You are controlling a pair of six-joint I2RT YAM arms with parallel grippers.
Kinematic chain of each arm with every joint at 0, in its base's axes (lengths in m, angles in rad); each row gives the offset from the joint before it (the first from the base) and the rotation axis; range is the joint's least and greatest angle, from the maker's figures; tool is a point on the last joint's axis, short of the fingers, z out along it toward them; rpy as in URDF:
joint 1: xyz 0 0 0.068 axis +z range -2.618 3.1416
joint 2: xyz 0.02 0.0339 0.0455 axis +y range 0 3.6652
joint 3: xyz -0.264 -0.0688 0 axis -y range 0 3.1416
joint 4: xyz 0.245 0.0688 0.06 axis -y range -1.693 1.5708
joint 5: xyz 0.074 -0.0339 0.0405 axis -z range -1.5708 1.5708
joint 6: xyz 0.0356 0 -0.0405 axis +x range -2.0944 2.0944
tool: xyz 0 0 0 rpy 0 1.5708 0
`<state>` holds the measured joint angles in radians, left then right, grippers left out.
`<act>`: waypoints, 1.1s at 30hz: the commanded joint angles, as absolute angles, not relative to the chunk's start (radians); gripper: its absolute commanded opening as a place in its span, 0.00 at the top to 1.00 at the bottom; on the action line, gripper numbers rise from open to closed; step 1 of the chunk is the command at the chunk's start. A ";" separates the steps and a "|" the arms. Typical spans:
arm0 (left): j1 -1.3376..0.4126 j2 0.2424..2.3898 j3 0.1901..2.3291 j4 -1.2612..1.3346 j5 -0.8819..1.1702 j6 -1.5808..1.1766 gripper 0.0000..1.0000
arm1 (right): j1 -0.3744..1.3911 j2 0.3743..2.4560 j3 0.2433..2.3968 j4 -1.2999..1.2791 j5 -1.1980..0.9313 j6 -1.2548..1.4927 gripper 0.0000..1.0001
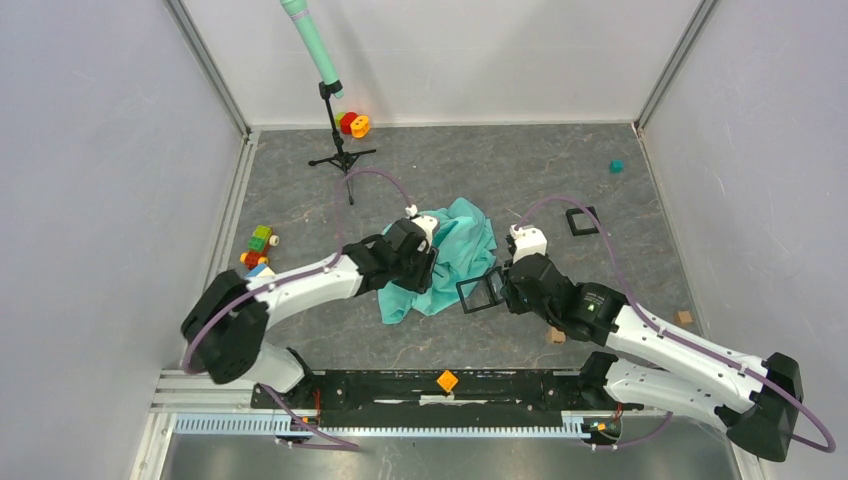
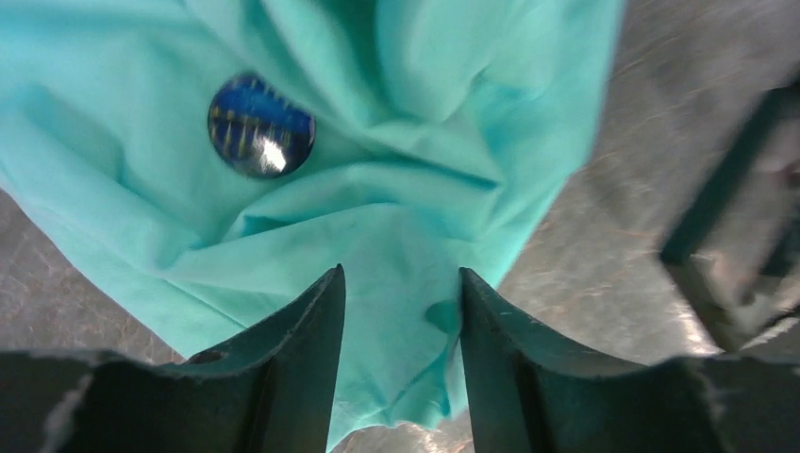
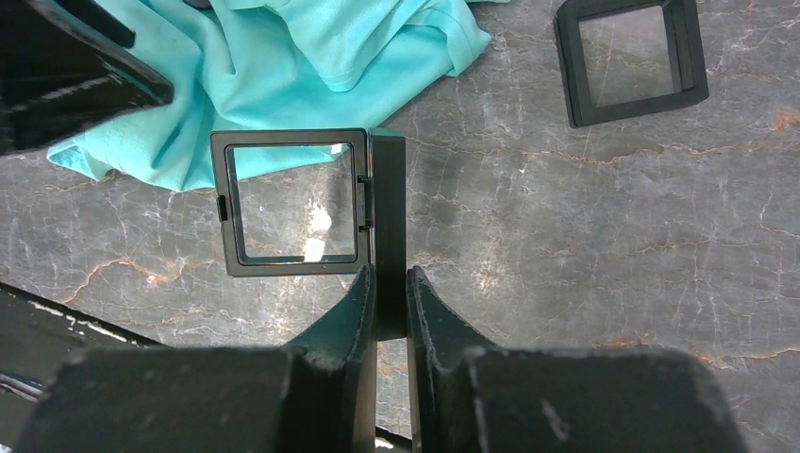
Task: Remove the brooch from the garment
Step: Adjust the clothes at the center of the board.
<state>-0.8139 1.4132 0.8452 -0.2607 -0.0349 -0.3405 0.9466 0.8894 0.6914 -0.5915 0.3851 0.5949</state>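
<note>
The left gripper [image 2: 401, 278] is hovering over the garment [image 2: 406, 170], its jaws standing partly open with nothing clamped between them; turquoise cloth is showing through the gap and spreading out ahead of both fingertips. The brooch [image 2: 261, 125], a round, glossy dark-blue disc, is sitting on the crumpled cloth ahead of the jaws and off to the side of the left finger, well clear of both tips. The garment is lying bunched in folds on the grey marbled table [image 3: 585, 245], one edge trailing back beneath the fingers. The right gripper [image 3: 390, 274] is pinching the thick side bar of a black square frame [image 3: 294, 200] with a clear pane, its jaws nearly closed on that bar, and the pane is reaching out to the left of the fingers, its far edge overlapping the hem of the garment. A second black frame [image 3: 630, 109] is lying on the table far ahead of these jaws, to their right.
</note>
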 commanded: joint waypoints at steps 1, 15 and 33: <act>-0.809 1.522 0.887 -0.492 -0.127 -0.327 0.54 | 0.942 0.877 0.690 -0.552 0.394 0.612 1.00; -0.701 1.259 0.805 -0.654 -0.243 -0.480 0.51 | 0.941 0.842 0.673 -0.553 0.403 0.603 1.00; -0.706 1.536 1.093 -0.474 -0.213 -0.174 0.31 | 0.936 0.848 0.692 -0.554 0.398 0.585 1.00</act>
